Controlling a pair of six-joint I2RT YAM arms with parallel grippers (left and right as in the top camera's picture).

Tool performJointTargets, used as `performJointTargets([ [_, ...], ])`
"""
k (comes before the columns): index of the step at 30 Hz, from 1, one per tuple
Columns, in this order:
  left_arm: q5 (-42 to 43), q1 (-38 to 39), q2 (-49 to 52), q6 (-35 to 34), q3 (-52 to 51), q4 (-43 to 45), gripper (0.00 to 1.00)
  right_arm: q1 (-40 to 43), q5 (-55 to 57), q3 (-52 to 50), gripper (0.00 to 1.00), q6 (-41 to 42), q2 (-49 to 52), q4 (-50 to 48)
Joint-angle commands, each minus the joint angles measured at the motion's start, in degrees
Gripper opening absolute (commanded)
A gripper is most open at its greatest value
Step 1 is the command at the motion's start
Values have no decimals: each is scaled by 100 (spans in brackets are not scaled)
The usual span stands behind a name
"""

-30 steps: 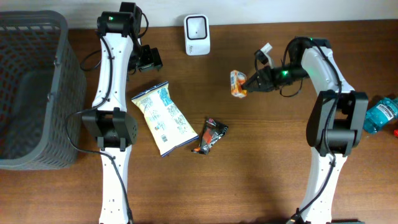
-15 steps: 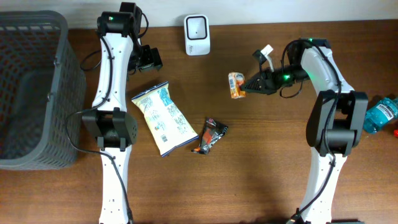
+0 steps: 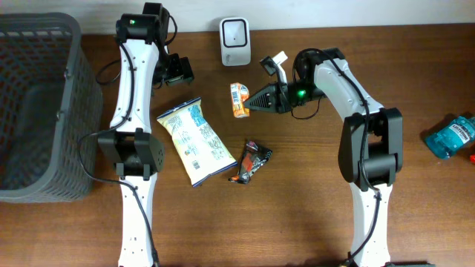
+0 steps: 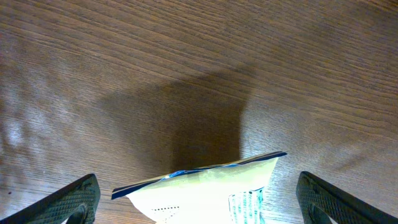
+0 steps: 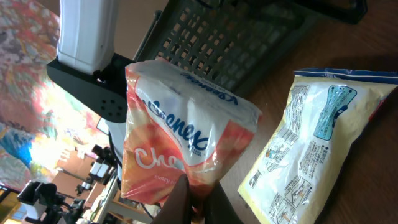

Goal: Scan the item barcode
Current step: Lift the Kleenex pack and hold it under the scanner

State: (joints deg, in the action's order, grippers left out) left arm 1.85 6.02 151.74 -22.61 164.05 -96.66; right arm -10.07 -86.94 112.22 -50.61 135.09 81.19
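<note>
**A:** Where was the tissue pack (image 3: 239, 100)?

**B:** The right gripper (image 3: 256, 99) had it, fingers pressed together on one end. It sat toward the far edge of the table (image 3: 312, 185), on the near side of the scanner (image 3: 235, 32) and apart from it.

**A:** Was it off the wood?

**B:** Probably, but the overhead view didn't settle it. In the wrist view its orange-and-white face was turned to the camera.

**A:** And the left gripper (image 3: 178, 70)?

**B:** Spread wide, holding nothing, over the far end of the bag (image 3: 196, 141).

**A:** Anything else?

**B:** A bar (image 3: 250, 162) lay mid-table, just right of the bag. A basket (image 3: 37, 44) stood at the left edge and a bottle (image 3: 449, 137) lay at the right edge.
</note>
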Motion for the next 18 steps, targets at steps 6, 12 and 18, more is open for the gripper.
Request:
performJointTargets([
  [6, -61, -9, -46, -70, 79, -7, 99, 15, -195, 63, 4, 337, -234, -15],
  [12, -61, -9, -46, -70, 79, -4, 99, -50, 3932, 66, 4, 4505, -243, -2288],
  [18, -61, -9, -46, -70, 79, -7, 99, -122, 7324, 962, 4, 5847, -254, -2597],
])
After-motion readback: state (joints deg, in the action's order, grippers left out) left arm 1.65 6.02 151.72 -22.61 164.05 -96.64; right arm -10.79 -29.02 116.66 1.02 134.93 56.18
